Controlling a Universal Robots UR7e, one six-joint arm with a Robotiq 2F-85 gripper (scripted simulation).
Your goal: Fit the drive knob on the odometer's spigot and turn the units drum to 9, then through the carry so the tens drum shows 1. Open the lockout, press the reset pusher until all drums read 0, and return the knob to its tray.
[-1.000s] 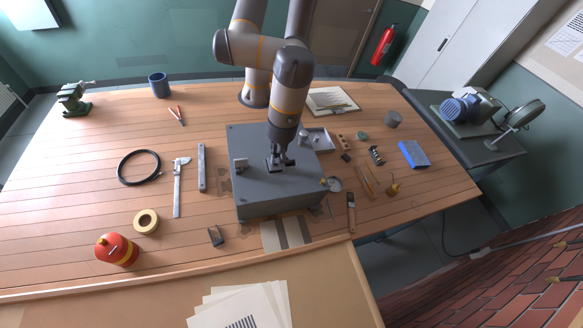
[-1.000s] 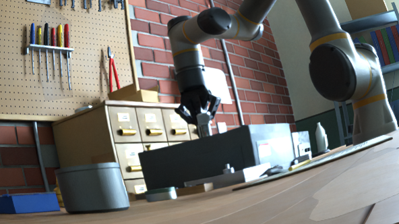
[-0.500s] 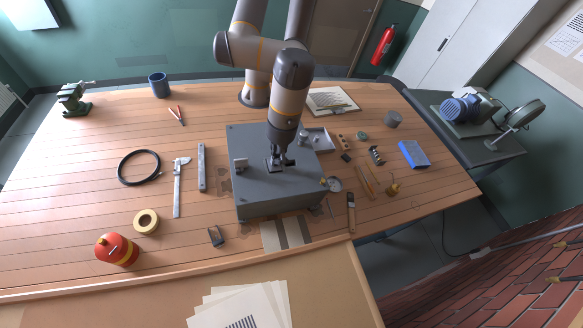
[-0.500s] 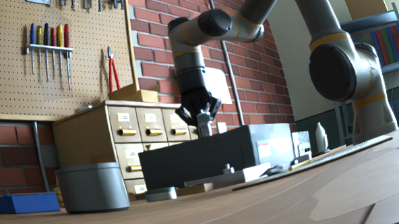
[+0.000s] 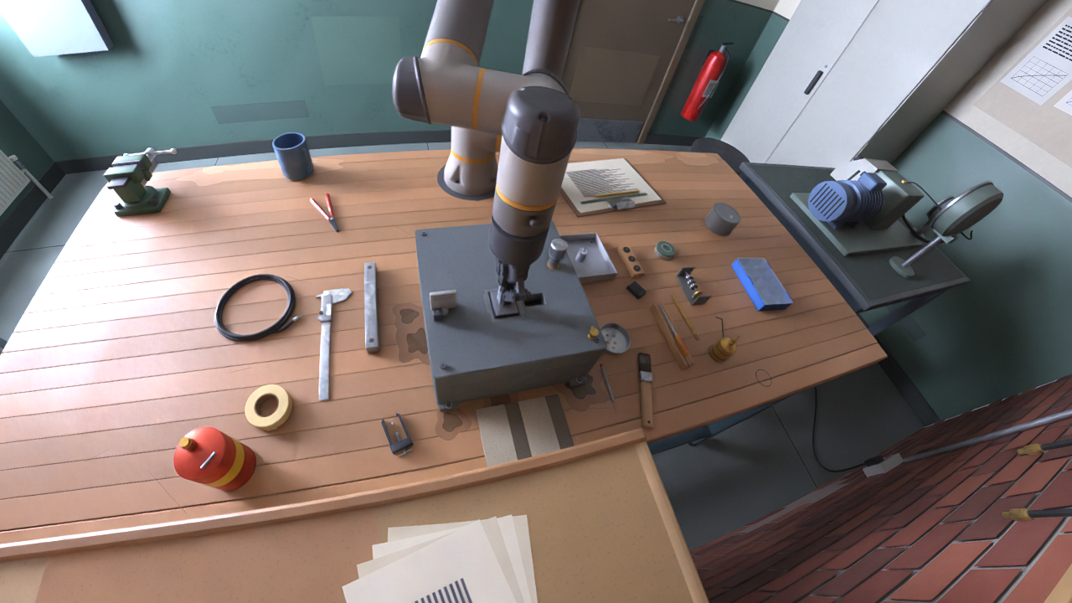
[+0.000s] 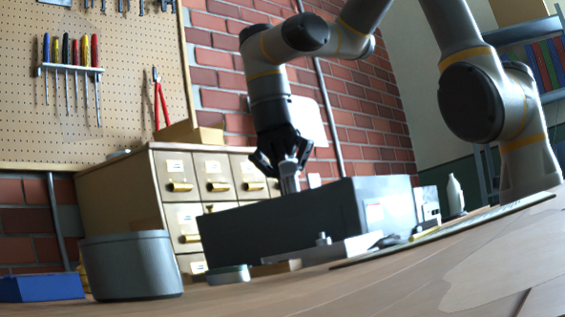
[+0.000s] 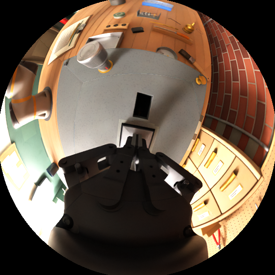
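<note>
The grey drive knob (image 5: 557, 251) (image 7: 92, 54) sits on the spigot at the far right corner of the grey odometer box (image 5: 498, 309) (image 6: 304, 219), beside its empty tray (image 5: 592, 256) (image 7: 105, 40). My gripper (image 5: 510, 300) (image 6: 288, 177) (image 7: 137, 139) is closed, holds nothing, and points straight down over the framed reset pusher (image 7: 137, 133) in the middle of the box top. A dark rectangular window (image 5: 534, 298) (image 7: 141, 105) opens just beyond the pusher. A pale lockout block (image 5: 442, 301) stands on the left part of the top.
Behind the box rises the arm's base (image 5: 468, 169), with a clipboard (image 5: 611, 185) to its right. Small tools and a blue block (image 5: 761, 283) lie to the right, a caliper (image 5: 326, 341) and steel bar (image 5: 370, 306) to the left, and sandpaper strips (image 5: 523, 427) in front.
</note>
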